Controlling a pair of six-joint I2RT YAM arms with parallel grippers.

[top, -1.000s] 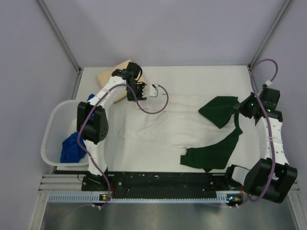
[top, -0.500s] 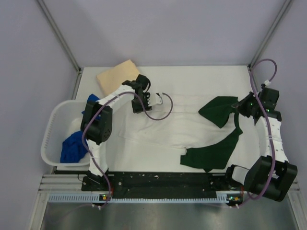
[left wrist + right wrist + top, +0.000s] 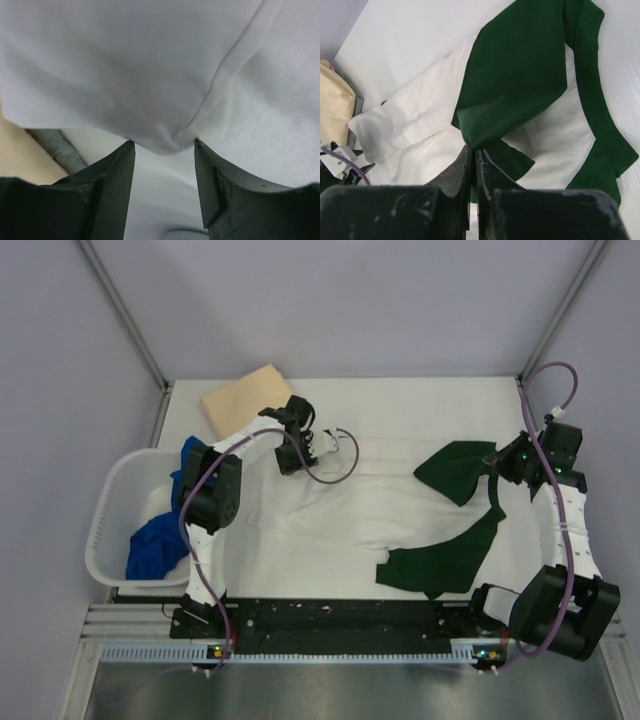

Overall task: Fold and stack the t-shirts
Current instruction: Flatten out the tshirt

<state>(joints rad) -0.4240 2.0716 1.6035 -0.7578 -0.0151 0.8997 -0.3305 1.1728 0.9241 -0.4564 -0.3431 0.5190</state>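
The white t-shirt (image 3: 350, 500) with dark green sleeves (image 3: 455, 472) lies spread across the table's middle. My left gripper (image 3: 322, 445) is open at the shirt's far left corner; in the left wrist view the white corner (image 3: 170, 142) sits just ahead of its open fingers (image 3: 112, 170). My right gripper (image 3: 497, 462) is shut on the green sleeve, whose cloth (image 3: 520, 75) is pinched between the closed fingers (image 3: 462, 167). A folded tan shirt (image 3: 245, 398) lies at the far left. A blue shirt (image 3: 152, 545) hangs in the basket.
A white plastic basket (image 3: 105, 530) stands at the left edge beside the left arm. A purple cable (image 3: 335, 465) loops from the left wrist over the shirt. The second green sleeve (image 3: 440, 558) lies near the front. Grey walls enclose the table.
My left arm has swung from over the tan shirt toward the near side, down to the white shirt's corner. The right arm has stayed still, holding the sleeve.
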